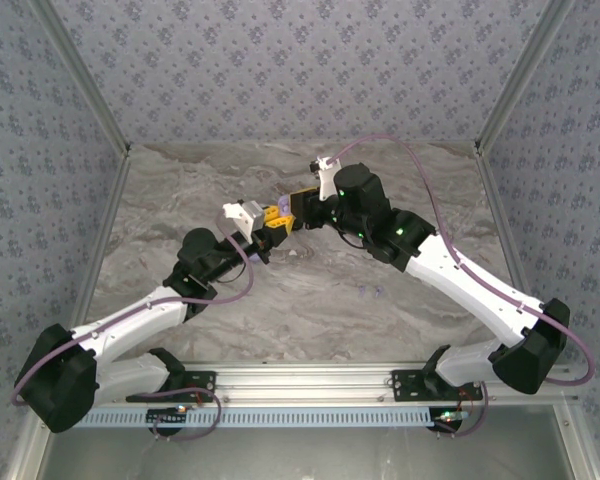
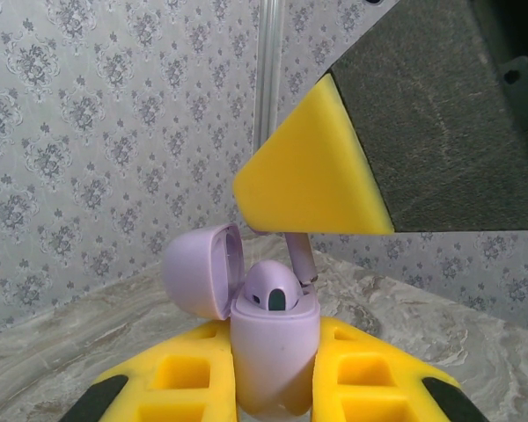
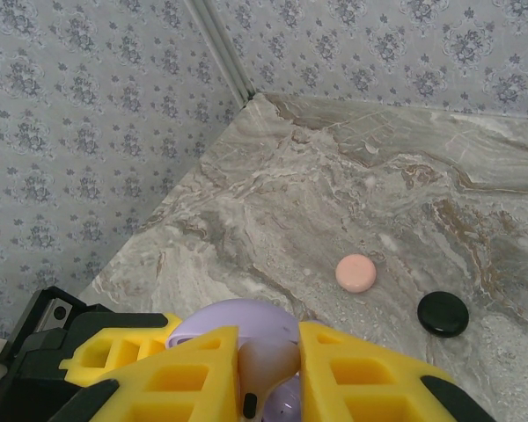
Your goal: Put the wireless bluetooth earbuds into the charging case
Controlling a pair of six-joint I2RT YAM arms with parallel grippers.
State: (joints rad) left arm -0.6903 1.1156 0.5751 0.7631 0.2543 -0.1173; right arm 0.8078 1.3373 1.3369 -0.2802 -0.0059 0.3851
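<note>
Lavender earbud poised over its open charging case, held in mid-air between both arms

The left gripper (image 2: 273, 347) is closed on the body of the lavender charging case (image 2: 268, 387) and holds it upright above the bench (image 3: 334, 176), with the lid (image 2: 198, 268) swung open to one side, probably so the wells face up for the other arm. The right gripper (image 3: 266, 350) comes in from above, pinched shut on a lavender earbud (image 2: 301, 255). The earbud's stem slants down from between the fingers to the case's mouth, at or just inside the rim. A rounded bud head appears to sit in the well beside it. Two small pale buds (image 1: 372, 293) lie on the bench well apart from the grippers. A pink round case (image 3: 356, 272) and a black round case (image 3: 443, 314) rest near each other further off
</note>
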